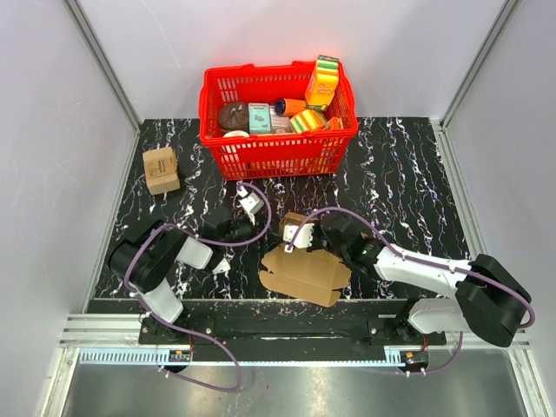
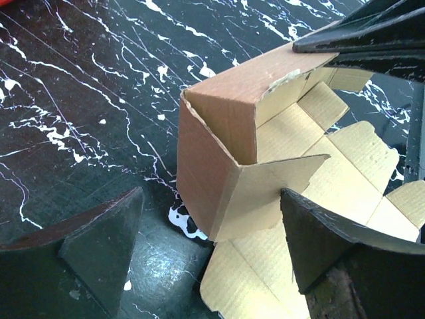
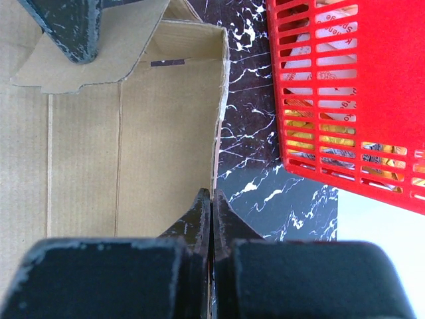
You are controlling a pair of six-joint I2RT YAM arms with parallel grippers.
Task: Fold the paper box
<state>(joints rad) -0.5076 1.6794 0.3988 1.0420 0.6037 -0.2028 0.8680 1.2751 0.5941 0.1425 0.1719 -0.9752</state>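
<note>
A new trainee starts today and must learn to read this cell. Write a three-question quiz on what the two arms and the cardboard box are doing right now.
1. True or false: the left gripper is clamped on the paper box.
2. The jaws of the right gripper are: A) shut on a wall of the paper box, B) wide open above it, C) shut on nothing.
3. Fill in: beyond the box, at the far edge of the table, stands a red ____.

Key: 1 false, its jaws stand wide open. 2 A. 3 basket.
</note>
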